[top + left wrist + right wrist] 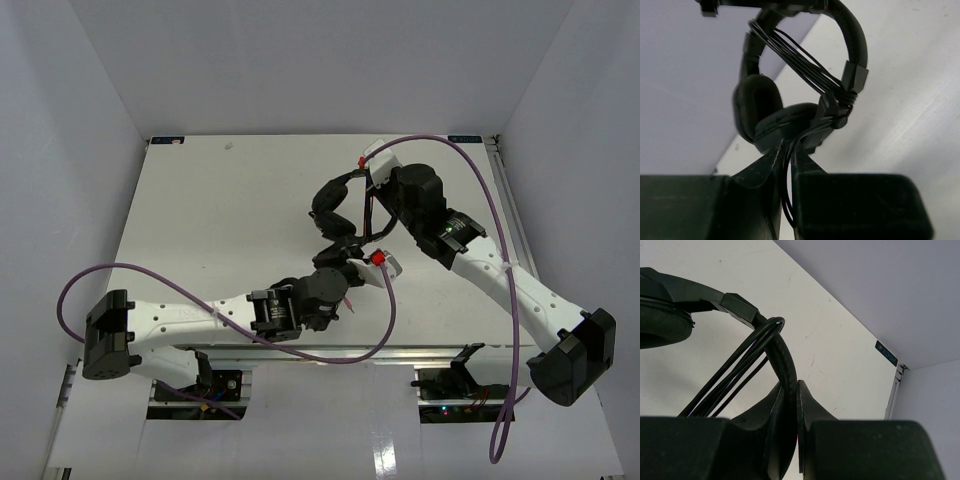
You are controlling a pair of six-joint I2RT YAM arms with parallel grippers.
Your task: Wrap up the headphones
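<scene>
The black headphones (333, 212) hang above the white table (220, 220) between my two grippers. My left gripper (348, 262) is shut on the thin black cable (788, 175), just below the earcups (757, 107). Several cable strands (800, 62) run wound across the headband (852, 35). My right gripper (372, 190) is shut on the headband (785, 360), with the wound strands (735, 375) beside it and one earcup (660, 325) at the left. I can make out the reddish plug.
Thick purple robot-arm cables loop over the near left (150, 275) and the right side (490, 190) of the table. White enclosure walls (60, 150) stand on three sides. A metal rail (510, 200) runs along the table's right edge.
</scene>
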